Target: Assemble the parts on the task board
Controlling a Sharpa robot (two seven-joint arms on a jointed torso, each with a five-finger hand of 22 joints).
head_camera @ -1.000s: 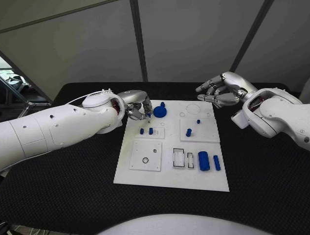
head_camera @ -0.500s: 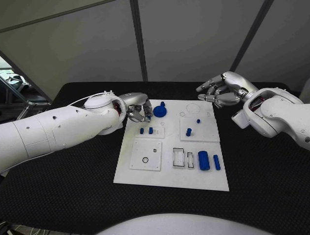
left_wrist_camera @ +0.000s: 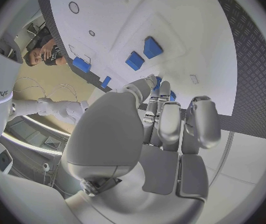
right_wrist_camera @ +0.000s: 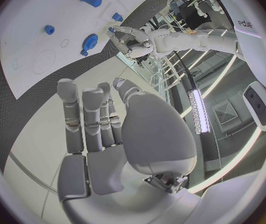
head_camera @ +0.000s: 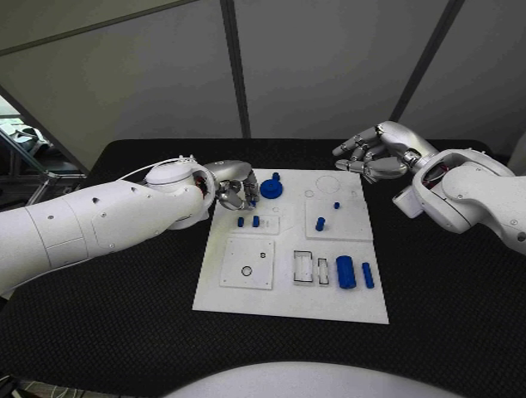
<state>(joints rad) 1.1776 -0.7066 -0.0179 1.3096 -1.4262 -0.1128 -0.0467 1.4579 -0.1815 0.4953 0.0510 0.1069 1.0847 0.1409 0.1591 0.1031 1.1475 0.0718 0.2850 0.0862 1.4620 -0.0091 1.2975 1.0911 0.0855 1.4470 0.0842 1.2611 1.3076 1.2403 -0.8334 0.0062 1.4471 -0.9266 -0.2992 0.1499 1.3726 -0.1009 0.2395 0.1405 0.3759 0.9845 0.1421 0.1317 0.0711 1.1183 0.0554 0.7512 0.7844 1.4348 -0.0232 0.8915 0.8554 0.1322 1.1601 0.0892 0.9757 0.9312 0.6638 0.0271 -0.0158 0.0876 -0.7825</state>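
The white task board [head_camera: 287, 303] lies mid-table. A blue round part [head_camera: 270, 189] sits at its far left corner. My left hand [head_camera: 231, 186] is right beside it, fingertips toward it. In the left wrist view the fingers [left_wrist_camera: 170, 119] lie close together and blue shows behind their tips; contact is unclear. My right hand [head_camera: 377, 157] hovers over the board's far right corner with fingers curled and nothing in them [right_wrist_camera: 102, 134]. Two small blue pieces [head_camera: 247, 221], a blue peg [head_camera: 319, 223] and a blue cylinder [head_camera: 346, 272] stay on the board.
A slim blue piece [head_camera: 368, 275] lies beside the cylinder, next to a rectangular slot [head_camera: 303, 268]. The black table [head_camera: 119, 315] surrounds the board. The right wrist view shows the round part [right_wrist_camera: 90, 40] and my left hand [right_wrist_camera: 130, 42] across the board.
My left hand has edged slightly toward me, closer to the small slotted plate. The right hand and the parts on the board have stayed put.
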